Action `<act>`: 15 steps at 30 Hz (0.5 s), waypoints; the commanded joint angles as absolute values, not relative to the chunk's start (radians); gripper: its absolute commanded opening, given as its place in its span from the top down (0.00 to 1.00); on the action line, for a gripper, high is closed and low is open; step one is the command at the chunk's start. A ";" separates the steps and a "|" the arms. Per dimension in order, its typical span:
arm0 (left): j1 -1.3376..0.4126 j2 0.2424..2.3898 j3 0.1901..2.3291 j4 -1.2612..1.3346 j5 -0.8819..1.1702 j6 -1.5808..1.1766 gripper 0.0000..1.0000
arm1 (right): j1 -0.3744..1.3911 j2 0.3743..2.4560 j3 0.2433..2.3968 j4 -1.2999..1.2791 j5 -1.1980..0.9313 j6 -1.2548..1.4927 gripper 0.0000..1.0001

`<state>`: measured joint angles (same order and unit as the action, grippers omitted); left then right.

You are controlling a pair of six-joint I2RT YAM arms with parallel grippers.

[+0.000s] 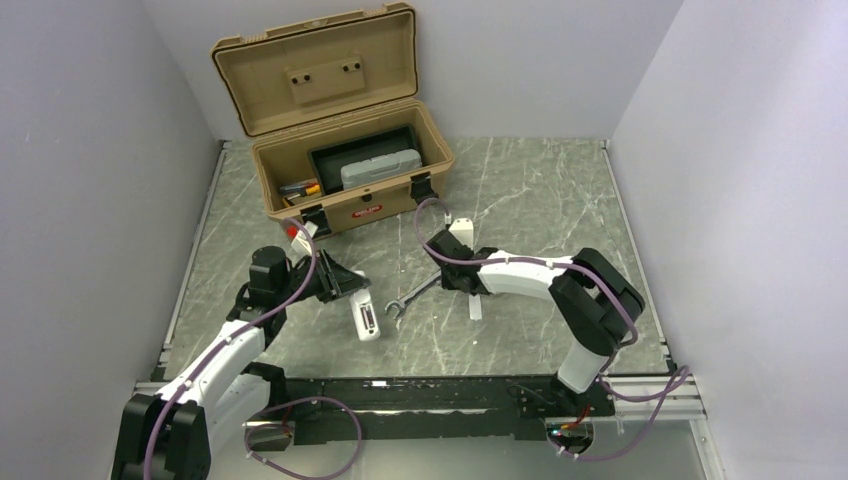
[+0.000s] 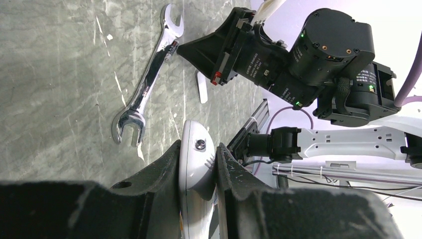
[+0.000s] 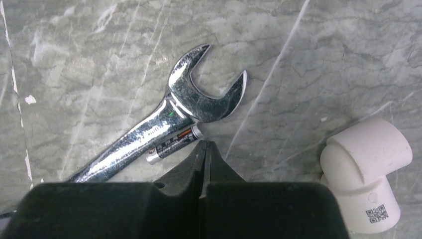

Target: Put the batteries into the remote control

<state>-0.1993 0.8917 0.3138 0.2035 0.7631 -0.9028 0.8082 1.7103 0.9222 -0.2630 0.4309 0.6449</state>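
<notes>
The white remote control (image 1: 366,318) is a slim bar with its dark recess facing up. My left gripper (image 1: 350,291) is shut on one end of it, and the left wrist view shows both fingers pressed on its rounded end (image 2: 198,164). One black battery (image 3: 174,144) lies on the table against the silver wrench (image 3: 164,122), just ahead of my right gripper (image 3: 205,145). The right gripper is shut and empty, its tips just short of the battery. In the top view the right gripper (image 1: 443,270) hovers at the wrench's far end (image 1: 412,296).
An open tan toolbox (image 1: 345,200) stands at the back left, holding a grey case and some tools. A white pipe elbow (image 3: 366,167) sits right of the right gripper. A small white curved piece (image 1: 475,308) lies by the right arm.
</notes>
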 commanded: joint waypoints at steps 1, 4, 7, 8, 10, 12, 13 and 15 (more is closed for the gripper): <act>-0.193 0.873 0.320 0.236 0.786 -0.891 1.00 | 0.800 1.643 0.887 -0.254 0.401 0.636 1.00; -0.192 0.877 0.320 0.239 0.789 -0.891 1.00 | 0.799 1.598 0.893 -0.320 0.412 0.684 1.00; -0.190 0.878 0.321 0.242 0.791 -0.892 1.00 | 0.800 1.529 0.875 -0.337 0.386 0.773 0.94; -0.190 0.878 0.323 0.243 0.792 -0.891 1.00 | 0.800 1.518 0.870 -0.331 0.369 0.793 0.89; -0.190 0.881 0.325 0.245 0.793 -0.891 1.00 | 0.799 1.496 0.865 -0.316 0.335 0.857 0.69; -0.189 0.882 0.326 0.247 0.797 -0.890 1.00 | 0.799 1.492 0.870 -0.304 0.313 0.904 0.56; -0.189 0.883 0.326 0.245 0.797 -0.889 1.00 | 0.799 1.497 0.875 -0.306 0.313 0.933 0.53; -0.187 0.881 0.329 0.241 0.800 -0.887 1.00 | 0.801 1.519 0.899 -0.323 0.320 0.990 0.51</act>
<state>-0.1947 0.8917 0.3138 0.2043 0.7647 -0.9024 0.8036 1.5101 0.8715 -0.3119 0.3443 0.8406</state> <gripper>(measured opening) 0.299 0.471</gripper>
